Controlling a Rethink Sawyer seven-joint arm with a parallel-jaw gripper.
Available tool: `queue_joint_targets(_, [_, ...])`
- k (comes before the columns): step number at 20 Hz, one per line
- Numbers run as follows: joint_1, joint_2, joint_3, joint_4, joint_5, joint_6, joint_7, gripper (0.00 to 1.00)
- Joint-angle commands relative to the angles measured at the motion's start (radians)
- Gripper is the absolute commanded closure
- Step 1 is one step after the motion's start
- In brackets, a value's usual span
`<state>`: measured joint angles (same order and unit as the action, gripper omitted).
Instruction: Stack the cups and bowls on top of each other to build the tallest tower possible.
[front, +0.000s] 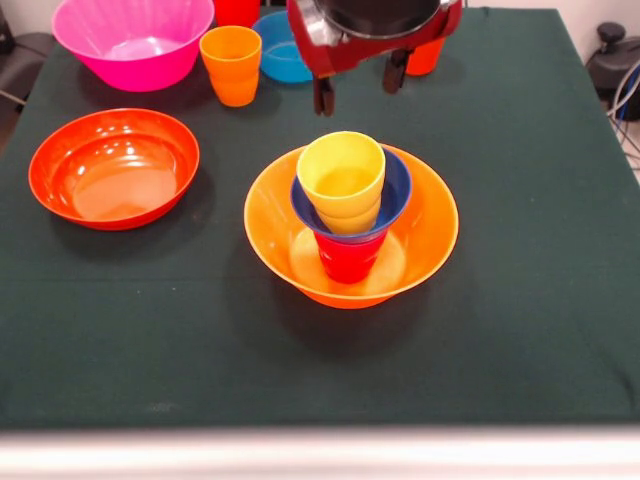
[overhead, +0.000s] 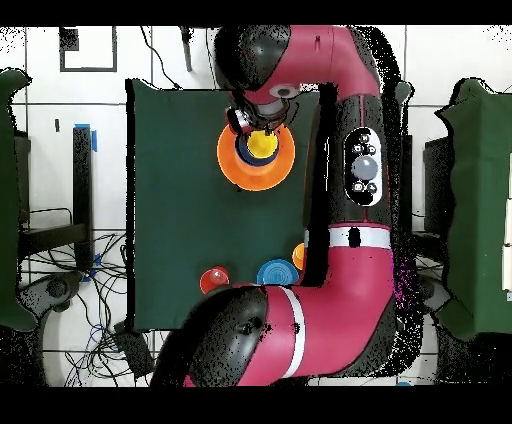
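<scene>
The table (front: 520, 300) carries a dark green cloth. In the front view the arm (front: 372, 30) enters at 12 o'clock; the gripper (front: 358, 84) hangs above and just behind the tower, its two dark fingers (front: 323, 96) spread apart and holding nothing.

The tower sits near the table centre. Its base is the yellow-orange bowl (front: 430, 235). A red cup (front: 348, 258) stands inside it, a small dark blue bowl (front: 395, 195) rests on that cup, and a yellow cup (front: 341, 175) sits uppermost, resting in that bowl, opening up.

The pink bowl (front: 132, 40) lies at 11 o'clock. The orange-red bowl (front: 113, 168) lies at 9 o'clock, well apart from the tower. The light blue bowl (front: 278, 50) lies at 12 o'clock, partly hidden by the arm. An orange cup (front: 231, 65) stands between the pink and light blue bowls.
</scene>
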<state>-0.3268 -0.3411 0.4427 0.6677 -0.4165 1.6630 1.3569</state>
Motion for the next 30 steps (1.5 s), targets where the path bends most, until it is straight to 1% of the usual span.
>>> queue_joint_targets(1, [0.012, -0.011, -0.001, 0.008, -0.075, 0.062, -0.189, 0.0])
queue_joint_targets(5, [0.0, 0.016, 0.017, 0.023, -0.052, 0.017, -0.18, 0.0])
queue_joint_targets(6, [-0.009, 0.008, 0.016, 0.055, -0.038, -0.007, -0.173, 0.0])
queue_joint_targets(7, [-0.013, 0.012, 0.019, 0.065, -0.033, -0.023, -0.172, 0.0])
queue_joint_targets(9, [-0.014, 0.03, 0.028, 0.066, -0.027, -0.053, -0.172, 0.0])
queue_joint_targets(13, [-0.021, 0.038, 0.034, 0.1, -0.013, -0.109, -0.159, 0.0])
queue_joint_targets(17, [-0.02, 0.05, 0.042, 0.105, 0.0, -0.129, -0.149, 0.0])
queue_joint_targets(20, [-0.023, 0.051, 0.039, 0.13, 0.011, -0.162, -0.136, 0.0])
queue_joint_targets(23, [-0.017, 0.055, 0.036, 0.136, 0.027, -0.158, -0.112, 0.0])
queue_joint_targets(25, [-0.013, 0.058, 0.031, 0.139, 0.029, -0.176, -0.104, 0.0])
queue_joint_targets(28, [0.001, 0.072, 0.028, 0.109, 0.029, -0.175, -0.095, 0.0])
queue_joint_targets(30, [0.006, 0.078, 0.025, 0.106, 0.028, -0.186, -0.087, 0.0])
